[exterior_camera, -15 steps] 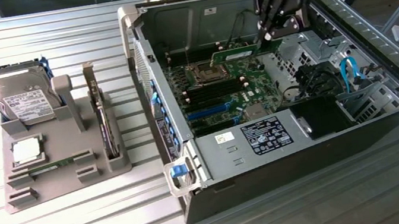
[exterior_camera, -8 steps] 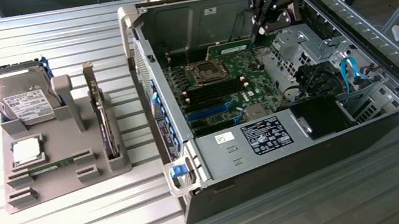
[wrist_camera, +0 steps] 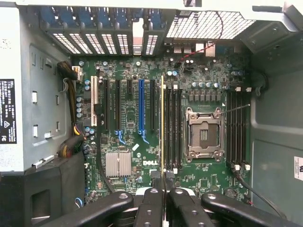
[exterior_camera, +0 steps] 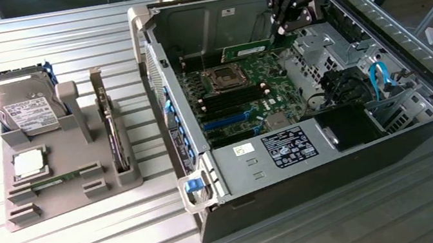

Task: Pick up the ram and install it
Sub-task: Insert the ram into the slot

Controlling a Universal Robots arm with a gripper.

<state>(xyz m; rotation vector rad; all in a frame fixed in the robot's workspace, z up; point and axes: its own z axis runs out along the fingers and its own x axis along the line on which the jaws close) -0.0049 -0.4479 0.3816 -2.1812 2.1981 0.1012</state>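
Grip confirmed: the gripper (exterior_camera: 287, 27) pinches the ram (exterior_camera: 247, 49) by one end above the motherboard (exterior_camera: 238, 95) inside the open case, the stick's long axis running straight out from the fingertips, parallel to the black memory slots (wrist_camera: 173, 127) beside the processor socket (wrist_camera: 203, 135).

ram (exterior_camera: 251, 49): long, narrow green circuit-board stick
state: gripped at its end toward the exterior view's right by the end effector (exterior_camera: 289, 26)
pose: standing on its long edge, roughly level, seen edge-on from the wrist
place: inside the open computer case (exterior_camera: 184, 28), over the motherboard (exterior_camera: 268, 87), alongside the black memory slots (wrist_camera: 173, 127)
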